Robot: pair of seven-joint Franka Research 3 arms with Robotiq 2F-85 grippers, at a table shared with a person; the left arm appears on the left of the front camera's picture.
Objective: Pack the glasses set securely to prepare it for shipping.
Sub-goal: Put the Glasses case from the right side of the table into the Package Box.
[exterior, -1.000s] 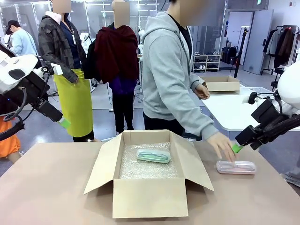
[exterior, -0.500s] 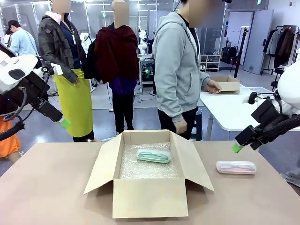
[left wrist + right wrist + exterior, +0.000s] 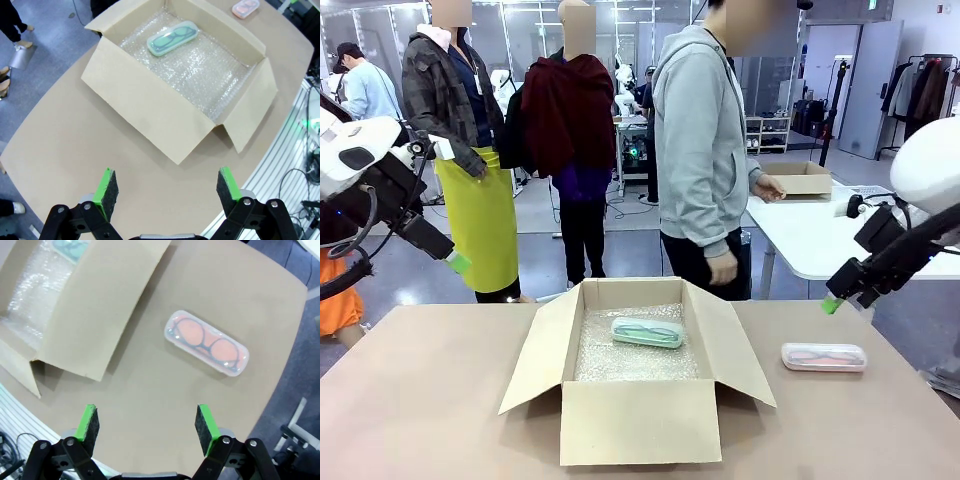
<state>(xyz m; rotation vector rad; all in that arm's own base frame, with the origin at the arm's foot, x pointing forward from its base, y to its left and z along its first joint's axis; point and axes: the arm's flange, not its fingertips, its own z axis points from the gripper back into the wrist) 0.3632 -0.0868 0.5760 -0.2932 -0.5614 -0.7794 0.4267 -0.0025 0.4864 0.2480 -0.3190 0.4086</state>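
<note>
Box (image 3: 630,425) holds bubble wrap (image 3: 620,362) and mint case (image 3: 648,333), pink case (image 3: 823,357) outside; left gripper (image 3: 166,184) and right gripper (image 3: 147,422) gape.

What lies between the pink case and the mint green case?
From the pink case: bare table, then the open flap of the cardboard box, in the front view.

one case (image 3: 647,332) in box (image 3: 630,422) | other case (image 3: 823,357) on table (image 3: 420,400), right of box

An open cardboard box (image 3: 630,425) lined with bubble wrap (image 3: 620,362) is set on the tan table (image 3: 420,400); a person (image 3: 705,150) is seen behind it
</note>
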